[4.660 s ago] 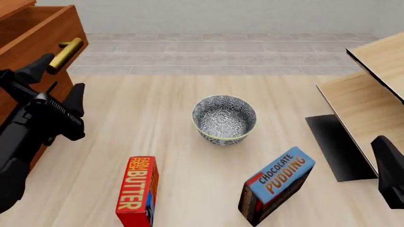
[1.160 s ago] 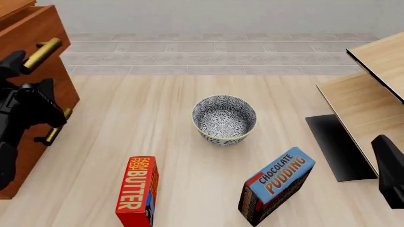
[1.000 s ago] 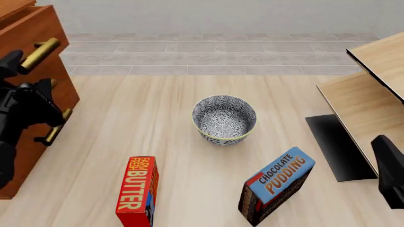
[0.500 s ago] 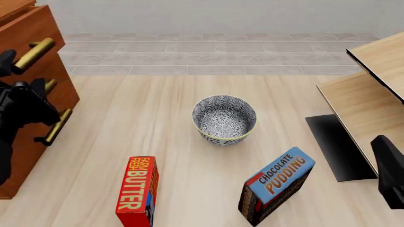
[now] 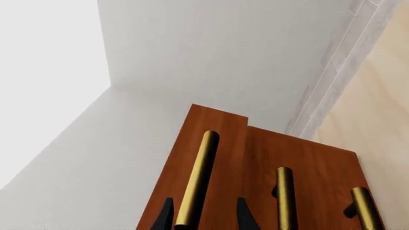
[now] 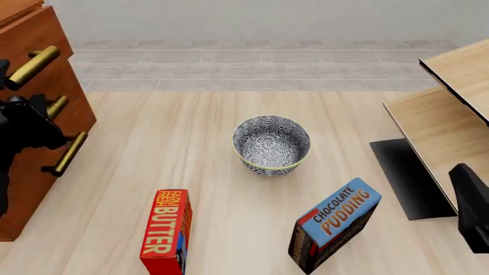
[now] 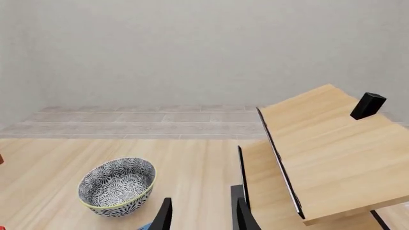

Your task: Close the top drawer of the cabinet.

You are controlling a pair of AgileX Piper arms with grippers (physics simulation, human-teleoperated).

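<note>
Though my left fingers (image 5: 202, 218) are cropped, they stand parted astride the top drawer's (image 5: 191, 158) brass handle (image 5: 198, 177), at the bench's left edge in the cabinet (image 6: 42, 74). My right fingers (image 7: 202, 215), spread, hover by the wooden rack, at the bench's right edge.

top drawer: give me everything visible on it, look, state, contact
The top drawer is reddish-brown wood with a flat front and one brass bar handle. In the left wrist view its front stands slightly proud of the drawer fronts beside it, so it looks not quite shut. The left gripper has a finger on each side of the handle; whether they touch it is unclear. In the front view the cabinet sits at the table's left edge.
</note>
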